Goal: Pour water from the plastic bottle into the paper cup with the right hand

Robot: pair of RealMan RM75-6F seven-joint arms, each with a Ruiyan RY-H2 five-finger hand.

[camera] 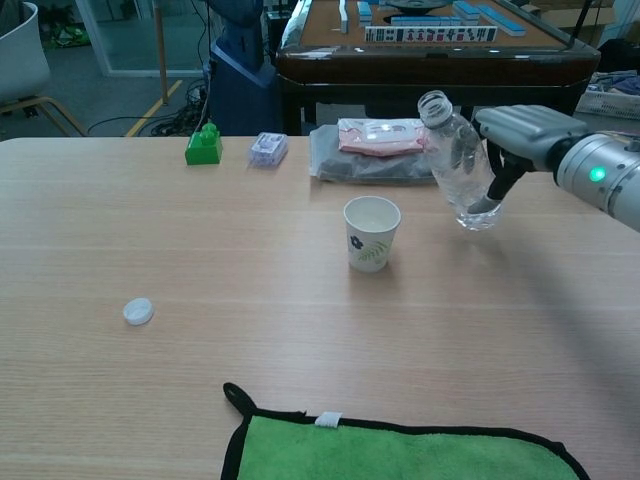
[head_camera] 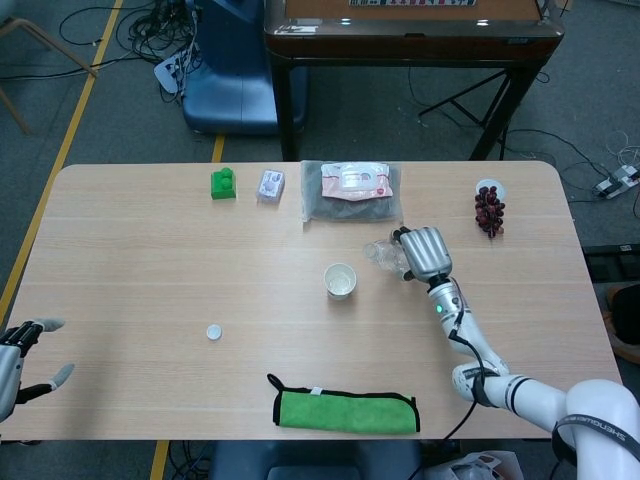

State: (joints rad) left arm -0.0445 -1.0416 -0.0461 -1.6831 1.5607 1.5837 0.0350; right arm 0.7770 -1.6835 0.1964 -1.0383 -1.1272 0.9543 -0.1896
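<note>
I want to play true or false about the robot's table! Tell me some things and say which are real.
1. The right hand holds the plastic bottle. True.
2. The bottle has its cap on. False: its mouth is open, and a white cap lies on the table.
3. The paper cup stands upright. True.
4. The bottle's mouth is over the cup. False: the bottle is nearly upright, beside the cup.
5. The green cloth covers the cup. False: it lies at the table's near edge, apart from the cup.
6. The left hand holds nothing. True.
</note>
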